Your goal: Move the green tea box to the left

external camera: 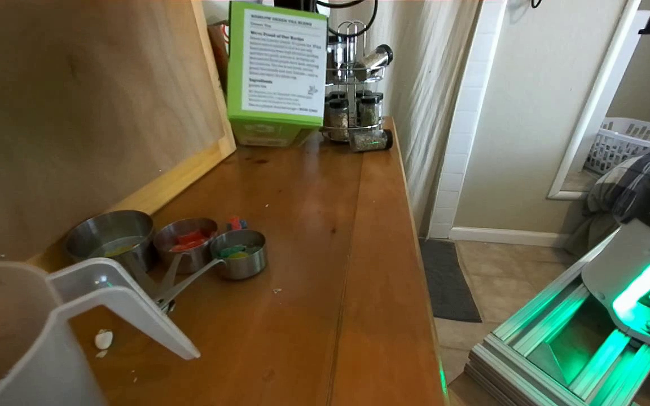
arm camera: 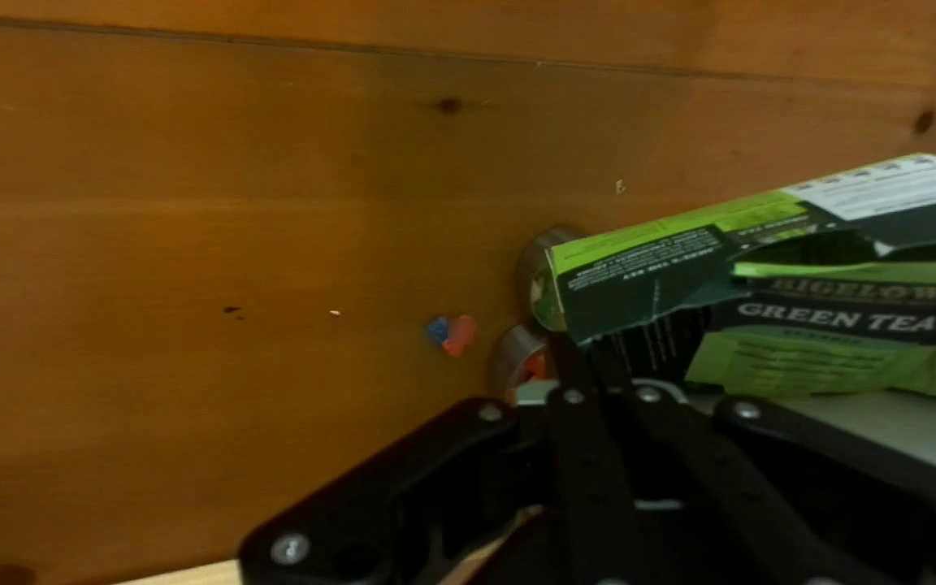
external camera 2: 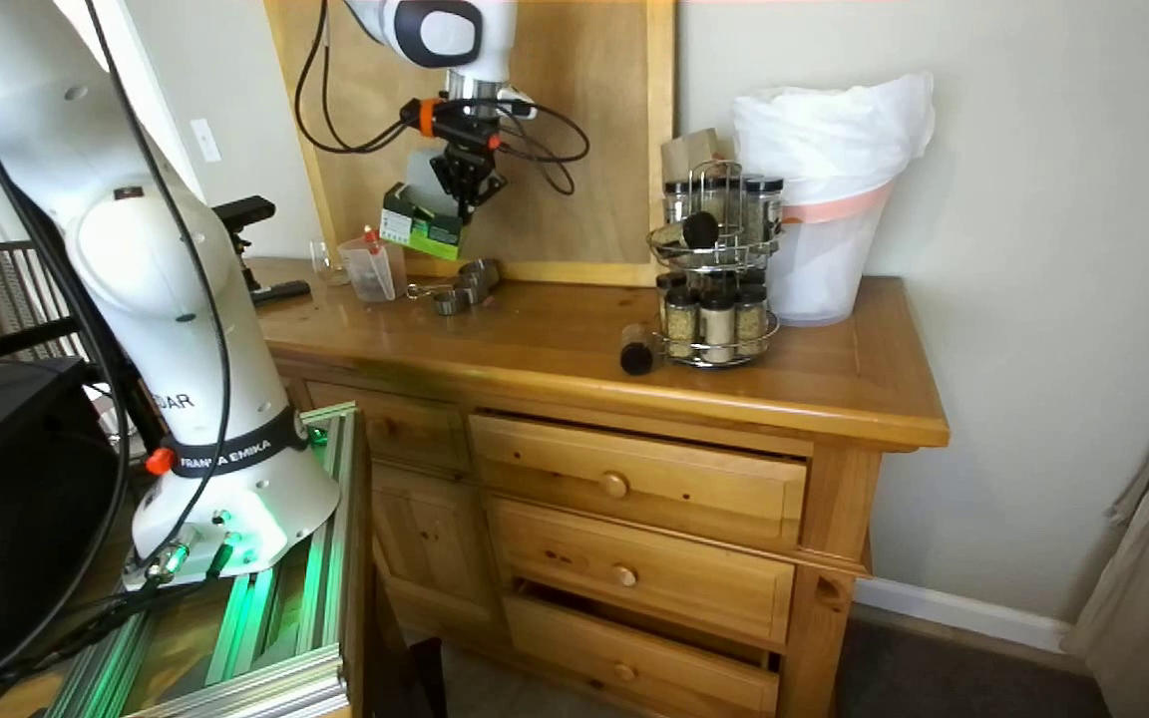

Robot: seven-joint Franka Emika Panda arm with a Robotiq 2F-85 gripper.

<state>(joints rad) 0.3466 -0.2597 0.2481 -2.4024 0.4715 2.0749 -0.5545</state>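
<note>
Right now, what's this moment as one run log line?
End effector: gripping green tea box | state: tilted, held above dresser top | measuring cups: on dresser top

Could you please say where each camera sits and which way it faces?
An exterior view: in front of the drawers, facing them; base, arm links and gripper show.
An exterior view: low by the pitcher, facing along the wooden top to the spice rack; base at right, gripper edge at top.
Wrist view: on the wrist, facing down at the wooden top; fingers at bottom centre.
Both exterior views show the spice rack and the green tea box.
</note>
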